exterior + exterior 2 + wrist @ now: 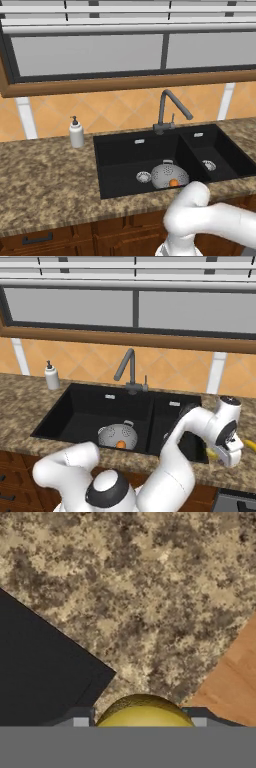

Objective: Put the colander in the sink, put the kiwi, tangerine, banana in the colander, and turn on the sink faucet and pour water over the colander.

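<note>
Your gripper was over the granite counter to the right of the sink, and its two finger tips stood on either side of a rounded yellow-green fruit, one at each flank. They seemed closed against it, so you had it clamped, but I could not tell from the hand view if it was the kiwi or the banana. In the right base view the hand hung low at the right end of the sink, with a yellow banana held between its fingers. The colander sat in the large basin, near the front wall and close to the drain, and the tangerine lay inside it at the near side. The sink faucet stood behind the divider between the basins, and its spout pointed forward, out over the sink. A white soap bottle stood far left of the sink.
</note>
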